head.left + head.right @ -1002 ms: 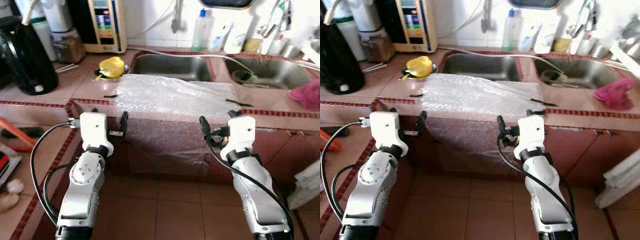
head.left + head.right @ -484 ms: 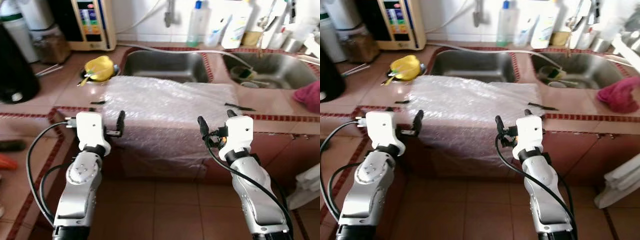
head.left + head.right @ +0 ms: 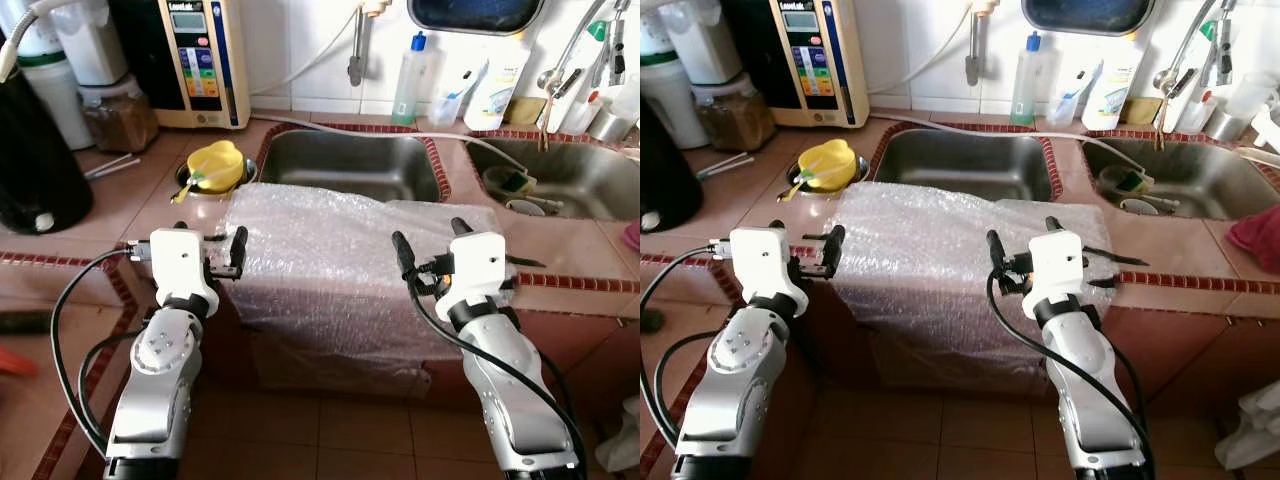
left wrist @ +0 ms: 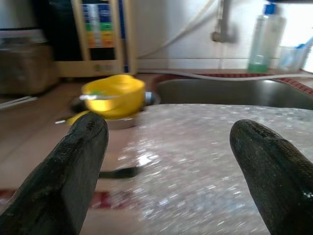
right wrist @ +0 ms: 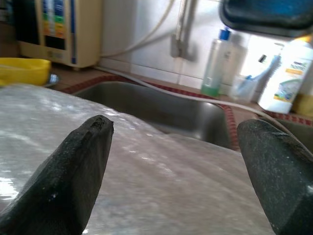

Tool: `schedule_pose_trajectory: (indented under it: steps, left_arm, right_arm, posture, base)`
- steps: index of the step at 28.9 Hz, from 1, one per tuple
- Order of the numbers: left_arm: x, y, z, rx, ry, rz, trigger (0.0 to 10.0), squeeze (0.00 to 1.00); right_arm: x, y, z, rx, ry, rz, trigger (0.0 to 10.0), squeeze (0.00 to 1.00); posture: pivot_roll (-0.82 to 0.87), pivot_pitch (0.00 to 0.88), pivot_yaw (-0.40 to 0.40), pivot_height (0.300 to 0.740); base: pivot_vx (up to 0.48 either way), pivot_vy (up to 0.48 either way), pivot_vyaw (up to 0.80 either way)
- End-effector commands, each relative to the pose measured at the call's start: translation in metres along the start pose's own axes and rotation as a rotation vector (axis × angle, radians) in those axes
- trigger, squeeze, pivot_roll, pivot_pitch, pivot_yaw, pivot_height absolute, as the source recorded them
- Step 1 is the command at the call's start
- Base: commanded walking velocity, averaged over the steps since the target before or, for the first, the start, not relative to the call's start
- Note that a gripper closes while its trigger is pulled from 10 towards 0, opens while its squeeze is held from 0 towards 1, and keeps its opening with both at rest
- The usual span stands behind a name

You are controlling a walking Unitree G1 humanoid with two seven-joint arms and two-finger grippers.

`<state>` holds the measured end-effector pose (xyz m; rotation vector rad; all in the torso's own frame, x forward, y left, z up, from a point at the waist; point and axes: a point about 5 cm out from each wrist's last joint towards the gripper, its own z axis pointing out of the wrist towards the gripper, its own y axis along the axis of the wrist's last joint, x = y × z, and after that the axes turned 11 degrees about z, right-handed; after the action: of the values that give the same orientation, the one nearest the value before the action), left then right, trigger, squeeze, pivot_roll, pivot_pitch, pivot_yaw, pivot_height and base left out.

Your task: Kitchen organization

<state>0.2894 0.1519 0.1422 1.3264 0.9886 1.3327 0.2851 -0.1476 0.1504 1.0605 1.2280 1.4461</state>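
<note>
- Hovering at the counter's front edge, the left gripper (image 3: 212,250) and the right gripper (image 3: 428,243) both have their fingers spread apart and hold nothing.
- A bubble wrap sheet (image 3: 340,250) lies across the counter (image 3: 120,200) in front of the left sink (image 3: 350,160) and drapes down over the front edge, between the two grippers.
- Pinching only one side would likely drag the limp sheet askew or let it slide to the floor (image 3: 340,440).
- A sweep toward the yellow bowl (image 3: 215,165), just beside the sheet's far corner, could knock it.
- Reddish tiles cover the counter; bottles (image 3: 408,80) stand against the white-tiled wall, and a water dispenser (image 3: 200,55) sits at the left.
</note>
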Motion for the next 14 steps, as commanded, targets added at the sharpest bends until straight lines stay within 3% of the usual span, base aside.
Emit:
schedule_pose_trajectory:
  steps: [1,7,14]
  left_arm:
    - [-0.0052,0.0027,0.001,-0.006,-0.022,-0.001,10.0,0.0]
    - [-0.0055,0.0013,0.0008,0.002,-0.025,0.0,10.0,0.0]
    - [-0.0024,-0.0012,0.0016,0.026,0.015,0.004,10.0,0.0]
  right_arm:
    - [-0.0053,0.0027,-0.0018,-0.004,-0.013,-0.012,10.0,0.0]
    - [-0.0056,0.0019,-0.0023,-0.002,-0.015,-0.014,10.0,0.0]
    - [-0.0055,0.0008,-0.0026,0.003,-0.016,-0.015,10.0,0.0]
  posture:
    - [0.0,0.0,0.017,0.74]
    - [0.0,0.0,0.017,0.74]
    - [0.0,0.0,0.017,0.74]
  base:
    - [0.311,0.0,0.0]
    - [0.294,0.0,0.0]
    - [0.0,0.0,0.0]
